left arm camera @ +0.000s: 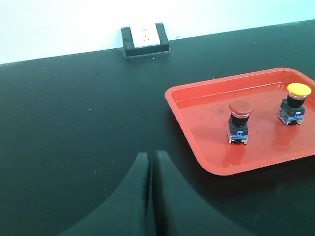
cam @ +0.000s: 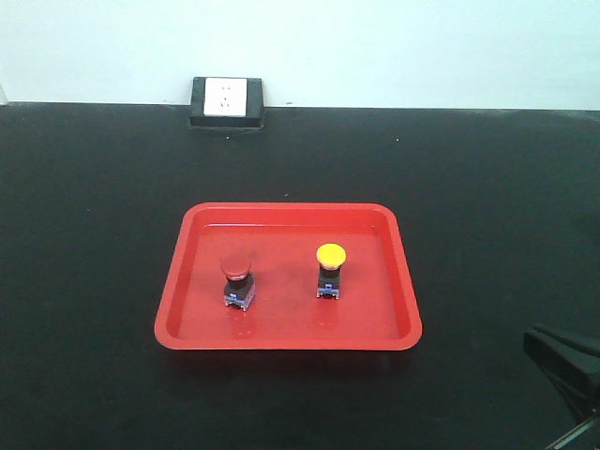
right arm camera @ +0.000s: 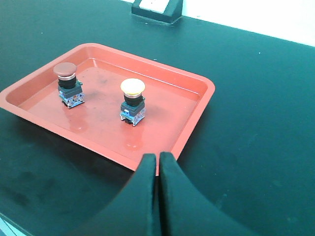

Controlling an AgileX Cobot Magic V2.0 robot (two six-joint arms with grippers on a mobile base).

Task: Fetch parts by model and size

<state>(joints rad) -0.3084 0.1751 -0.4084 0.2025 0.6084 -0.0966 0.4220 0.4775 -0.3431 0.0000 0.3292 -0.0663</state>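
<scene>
Two push-buttons are seen upright in the tray point(cam: 187, 281), well apart: the red switch point(cam: 237, 281) toward its left edge, the yellow switch point(cam: 329, 271) right of centre, each on a black collar.

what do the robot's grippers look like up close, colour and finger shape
Both look alike. The left gripper and the right gripper each have two plain black fingers with a matte finish, broad at the base and tapering to narrow blunt tips. No cables, labels or markings show. In the front view only a dark angular bit appears at the lower right.
</scene>
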